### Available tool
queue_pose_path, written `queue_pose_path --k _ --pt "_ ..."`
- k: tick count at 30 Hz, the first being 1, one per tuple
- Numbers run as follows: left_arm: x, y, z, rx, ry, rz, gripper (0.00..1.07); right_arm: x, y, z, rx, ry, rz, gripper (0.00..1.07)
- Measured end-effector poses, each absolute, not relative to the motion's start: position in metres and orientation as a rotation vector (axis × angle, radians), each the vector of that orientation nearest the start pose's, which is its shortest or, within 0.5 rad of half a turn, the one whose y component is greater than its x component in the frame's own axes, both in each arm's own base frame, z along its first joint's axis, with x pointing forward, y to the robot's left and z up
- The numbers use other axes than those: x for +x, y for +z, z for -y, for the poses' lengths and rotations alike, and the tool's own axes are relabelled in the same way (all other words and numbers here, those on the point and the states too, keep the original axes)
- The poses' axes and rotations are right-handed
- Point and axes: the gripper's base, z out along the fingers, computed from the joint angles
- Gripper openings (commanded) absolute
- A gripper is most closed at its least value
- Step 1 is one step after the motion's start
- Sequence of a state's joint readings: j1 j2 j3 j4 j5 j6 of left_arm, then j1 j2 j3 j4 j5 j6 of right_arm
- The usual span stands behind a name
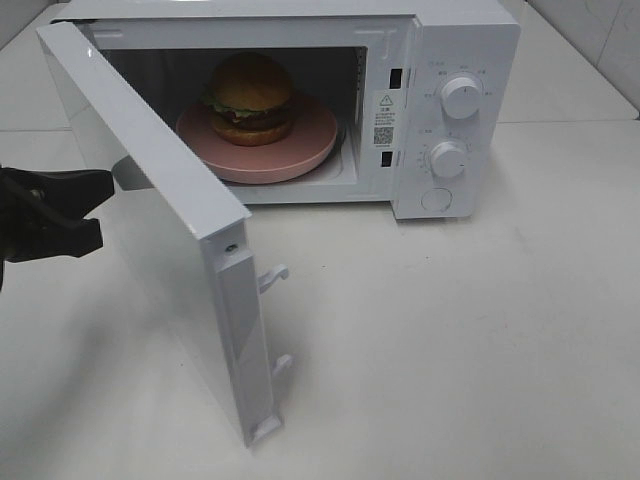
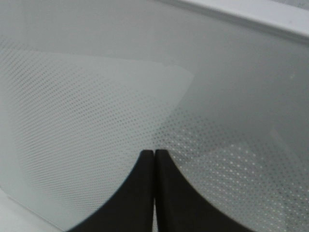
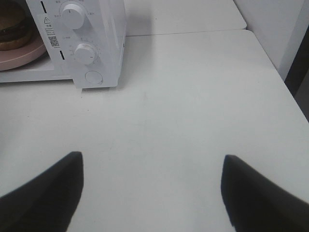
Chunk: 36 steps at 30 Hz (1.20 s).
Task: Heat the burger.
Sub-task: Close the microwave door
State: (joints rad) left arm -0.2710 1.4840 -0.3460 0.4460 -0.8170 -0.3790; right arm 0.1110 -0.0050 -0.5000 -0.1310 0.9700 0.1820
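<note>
The burger (image 1: pixel 250 95) sits on a pink plate (image 1: pixel 305 150) inside the white microwave (image 1: pixel 470 40), whose door (image 1: pixel 170 230) stands swung wide open toward the front left. My left gripper (image 1: pixel 100 190) is shut, with its tips against the outer side of the door. In the left wrist view the closed gripper (image 2: pixel 154 153) touches the door's dotted glass (image 2: pixel 96 96). My right gripper (image 3: pixel 150 162) is open and empty over bare table to the right of the microwave. The right wrist view catches the burger's edge (image 3: pixel 12 24) and the plate (image 3: pixel 19 55).
Two round knobs (image 1: pixel 461 96) (image 1: pixel 449 158) and a round button (image 1: pixel 437 199) are on the microwave's control panel. The door's latch hooks (image 1: pixel 272 275) stick out from its free edge. White table (image 1: pixel 450 350) spreads in front and to the right.
</note>
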Motion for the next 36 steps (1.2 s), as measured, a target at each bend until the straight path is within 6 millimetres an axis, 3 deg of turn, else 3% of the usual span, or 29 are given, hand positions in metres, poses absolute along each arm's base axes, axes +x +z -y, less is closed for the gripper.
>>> queue_pose_path --k 15,20,31,36 --pt "0.230 0.165 0.125 0.430 -0.539 -1.848 0.00 -0.002 0.285 0.010 0.068 0.040 -1.941 0.76" --pt "0.248 0.171 0.148 0.451 -0.565 -1.802 0.00 -0.002 0.285 0.010 0.068 0.040 -1.941 0.76" --pt "0.270 0.179 0.169 0.449 -0.569 -1.796 0.00 -0.002 0.285 0.010 0.068 0.040 -1.941 0.76" --pt "0.287 0.182 0.192 0.480 -0.584 -1.791 0.00 -0.002 0.285 0.010 0.068 0.040 -1.941 0.76"
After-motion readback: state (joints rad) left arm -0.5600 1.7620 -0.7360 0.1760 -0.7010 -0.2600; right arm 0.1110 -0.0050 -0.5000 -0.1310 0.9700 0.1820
